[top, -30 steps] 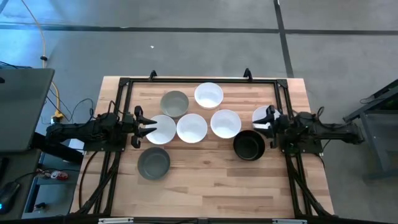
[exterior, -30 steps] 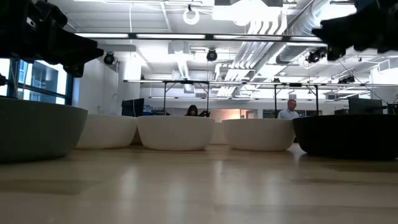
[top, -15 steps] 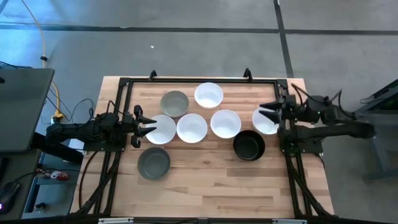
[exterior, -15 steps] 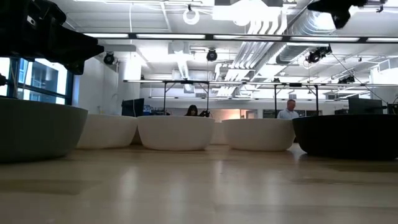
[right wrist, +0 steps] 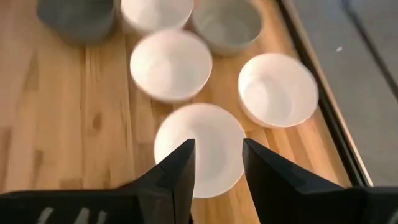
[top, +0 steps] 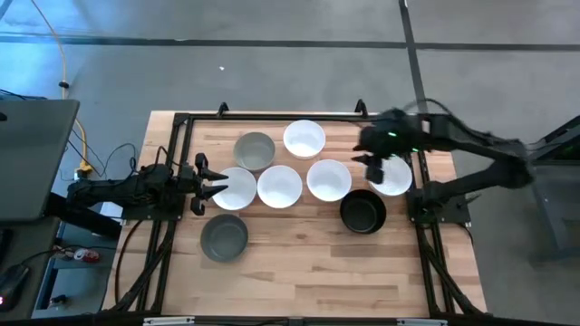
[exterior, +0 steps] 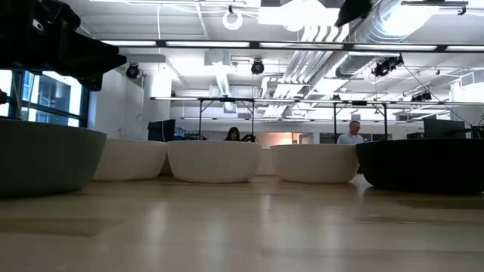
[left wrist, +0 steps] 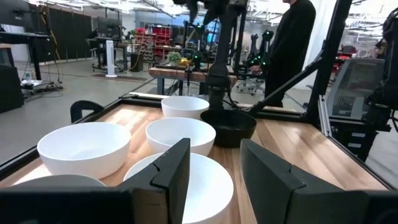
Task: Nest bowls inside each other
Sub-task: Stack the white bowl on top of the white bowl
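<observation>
Where wood grain shows, round glossy bowls (top: 279, 186) sit.

Eight bowls stand upright and separate on the desk (top: 299, 263), none nested. Five glossy white bowls: one at the rear (top: 304, 139), three in a middle row (top: 236, 188) (top: 279, 186) (top: 328, 179), one at the right (top: 391, 177). One grey bowl (top: 254, 150) sits rear-left, another (top: 224, 236) front-left; the black bowl (top: 362, 212) sits front-right.

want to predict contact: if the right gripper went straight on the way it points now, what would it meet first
Probably the white bowl in the middle of the row. The right gripper hangs above the table with open fingers, and its wrist view frames that bowl between them. How far above it sits is unclear.
</observation>
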You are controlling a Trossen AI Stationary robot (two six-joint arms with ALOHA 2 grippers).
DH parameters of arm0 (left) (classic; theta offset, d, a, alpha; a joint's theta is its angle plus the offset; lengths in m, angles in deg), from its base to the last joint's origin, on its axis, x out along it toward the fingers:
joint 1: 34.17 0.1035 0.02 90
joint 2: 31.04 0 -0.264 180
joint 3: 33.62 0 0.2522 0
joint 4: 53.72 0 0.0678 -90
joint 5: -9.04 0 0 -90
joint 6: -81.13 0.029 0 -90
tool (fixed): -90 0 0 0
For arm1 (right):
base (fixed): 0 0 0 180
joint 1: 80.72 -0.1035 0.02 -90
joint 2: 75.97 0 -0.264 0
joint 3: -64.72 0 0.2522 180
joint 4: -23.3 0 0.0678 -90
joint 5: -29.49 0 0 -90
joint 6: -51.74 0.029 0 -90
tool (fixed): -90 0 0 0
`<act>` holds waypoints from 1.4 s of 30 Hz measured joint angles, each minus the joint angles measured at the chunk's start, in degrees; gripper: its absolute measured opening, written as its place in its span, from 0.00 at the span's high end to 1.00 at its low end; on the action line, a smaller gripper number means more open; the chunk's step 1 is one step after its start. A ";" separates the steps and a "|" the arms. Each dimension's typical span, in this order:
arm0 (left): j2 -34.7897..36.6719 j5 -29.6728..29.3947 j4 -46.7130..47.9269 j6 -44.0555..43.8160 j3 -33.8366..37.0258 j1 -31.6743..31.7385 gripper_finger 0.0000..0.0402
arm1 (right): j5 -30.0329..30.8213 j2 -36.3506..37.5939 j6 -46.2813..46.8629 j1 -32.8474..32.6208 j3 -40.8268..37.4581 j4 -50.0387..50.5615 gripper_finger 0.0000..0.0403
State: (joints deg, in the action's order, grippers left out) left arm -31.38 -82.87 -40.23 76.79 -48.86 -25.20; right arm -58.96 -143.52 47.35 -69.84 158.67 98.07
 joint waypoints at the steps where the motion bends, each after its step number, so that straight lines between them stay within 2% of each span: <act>1: 0.00 0.11 0.03 0.00 0.00 0.00 0.68 | -1.17 -2.52 -2.07 0.96 1.27 0.42 0.69; 5: 0.02 0.20 1.44 -0.04 0.00 0.00 0.68 | -2.66 -11.53 -9.12 5.05 4.67 5.29 0.69; 10: -0.02 1.05 1.63 -1.03 0.00 -0.01 0.68 | -3.91 -17.48 -12.71 12.59 5.20 10.19 0.69; 16: -0.02 1.25 1.62 -1.03 0.00 0.00 0.68 | -15.75 -18.75 -14.37 21.85 5.20 5.55 0.69; 25: -0.02 1.25 1.61 -0.43 0.00 0.00 0.68 | -21.82 -18.75 -17.48 28.13 5.20 3.66 0.69; 35: -0.02 1.25 1.60 0.00 0.00 -0.02 0.68 | -21.70 -18.75 -14.57 31.45 5.19 3.51 0.69; 38: -0.02 1.27 1.60 0.00 0.00 0.00 0.68 | -21.70 -18.75 -9.88 32.43 5.17 0.10 0.69; 42: -0.02 1.26 1.57 0.02 0.00 0.00 0.68 | -21.65 -19.78 1.47 33.92 5.31 -5.41 0.69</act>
State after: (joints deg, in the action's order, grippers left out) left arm -31.40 -81.61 -38.66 76.82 -48.86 -25.20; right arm -80.61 -163.30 48.82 -35.91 163.98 92.66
